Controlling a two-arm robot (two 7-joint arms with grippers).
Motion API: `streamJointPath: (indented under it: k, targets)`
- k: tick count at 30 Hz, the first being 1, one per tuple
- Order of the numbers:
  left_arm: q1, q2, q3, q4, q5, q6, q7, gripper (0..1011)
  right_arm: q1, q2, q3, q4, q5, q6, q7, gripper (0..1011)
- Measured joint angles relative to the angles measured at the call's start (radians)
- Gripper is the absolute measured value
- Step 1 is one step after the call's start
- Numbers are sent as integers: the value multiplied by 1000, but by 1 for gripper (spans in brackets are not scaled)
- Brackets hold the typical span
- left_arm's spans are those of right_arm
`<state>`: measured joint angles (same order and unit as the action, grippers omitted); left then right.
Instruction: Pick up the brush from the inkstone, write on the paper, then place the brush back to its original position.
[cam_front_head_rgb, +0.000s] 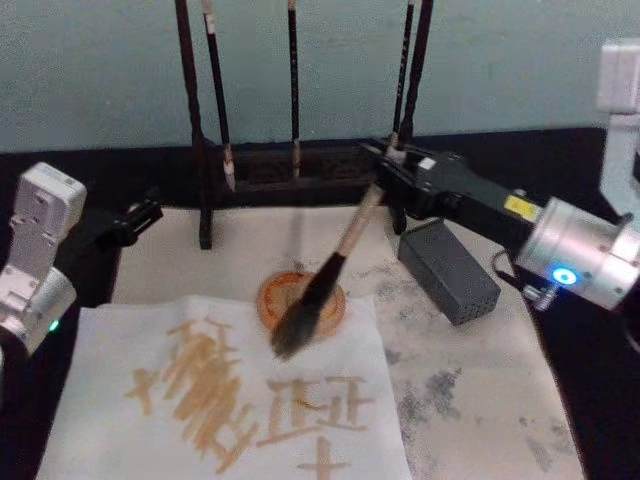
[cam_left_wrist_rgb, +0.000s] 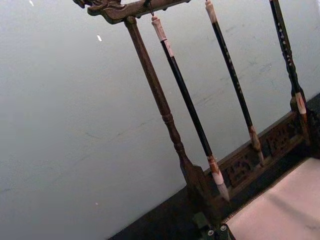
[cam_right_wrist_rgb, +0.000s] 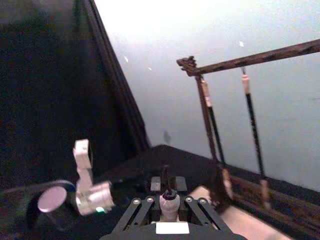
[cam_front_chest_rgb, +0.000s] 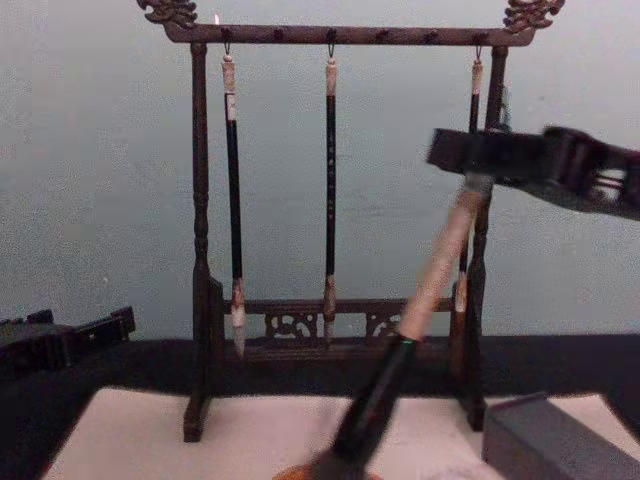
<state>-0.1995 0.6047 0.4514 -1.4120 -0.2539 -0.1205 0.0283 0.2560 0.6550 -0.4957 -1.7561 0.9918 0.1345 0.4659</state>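
Observation:
My right gripper (cam_front_head_rgb: 386, 172) is shut on the top of the brush's (cam_front_head_rgb: 345, 245) pale handle. The brush slants down to the left. Its bushy dark tuft hangs over the near edge of the round orange-brown inkstone (cam_front_head_rgb: 282, 292) and the top edge of the paper (cam_front_head_rgb: 110, 360); whether it touches either I cannot tell. The paper carries tan brush strokes. In the chest view the brush (cam_front_chest_rgb: 432, 280) hangs at a slant from the right gripper (cam_front_chest_rgb: 478, 165). In the right wrist view the handle end (cam_right_wrist_rgb: 170, 207) sits between the jaws. My left gripper (cam_front_head_rgb: 140, 215) stays parked at the table's left edge.
A dark wooden brush rack (cam_front_head_rgb: 203, 180) with three thin hanging brushes (cam_front_chest_rgb: 329, 190) stands behind the inkstone. A grey rectangular block (cam_front_head_rgb: 450, 272) lies on the stained felt mat (cam_front_head_rgb: 470, 390) right of the inkstone, under my right arm.

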Motion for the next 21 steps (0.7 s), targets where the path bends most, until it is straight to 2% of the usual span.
streamJointPath:
  k: [4,10,15,21]
  targets:
    - [0,0,0,0,0,0,0,1002,29,-55,-28,43,21,0,22,181]
    - [0,0,0,0,0,0,0,1002,55,-99,-68,103,39,14,43,181]
    - [0,0,0,0,0,0,0,1002,61,-103,-86,125,42,25,47,181]
    - [0,0,0,0,0,0,0,1002,60,-88,-100,140,41,37,46,180]
